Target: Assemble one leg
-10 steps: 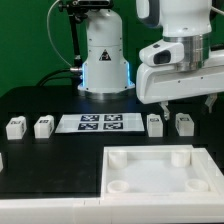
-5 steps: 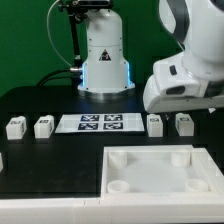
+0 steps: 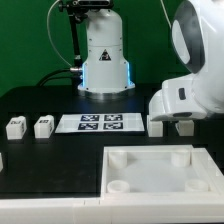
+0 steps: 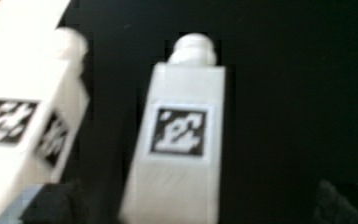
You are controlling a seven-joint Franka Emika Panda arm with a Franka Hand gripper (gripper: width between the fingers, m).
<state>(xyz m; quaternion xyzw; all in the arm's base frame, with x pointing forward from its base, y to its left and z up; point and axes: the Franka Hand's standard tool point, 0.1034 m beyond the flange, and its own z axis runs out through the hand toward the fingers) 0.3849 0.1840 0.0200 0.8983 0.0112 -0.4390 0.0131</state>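
Two white legs with marker tags stand at the exterior view's left [image 3: 14, 127] [image 3: 43, 127]. Two more stand at its right [image 3: 156, 126] [image 3: 185, 127], partly covered by the arm's white hand [image 3: 185, 98], which is low over them. In the wrist view one leg [image 4: 181, 140] lies centred, tag facing the camera, with a second leg [image 4: 30, 110] beside it. My gripper [image 4: 202, 205] is open. Its dark fingers [image 4: 60, 205] stand on either side of the centred leg's near end, apart from it. It holds nothing.
The marker board [image 3: 100, 123] lies between the two pairs of legs. The large white square tray-like part [image 3: 150, 152] with round corner sockets lies in front. The robot base [image 3: 104, 60] stands behind on the black table.
The arm's hand has come down and moved toward the exterior view's right, now low over the two right legs and hiding part of them. The legs have not moved.
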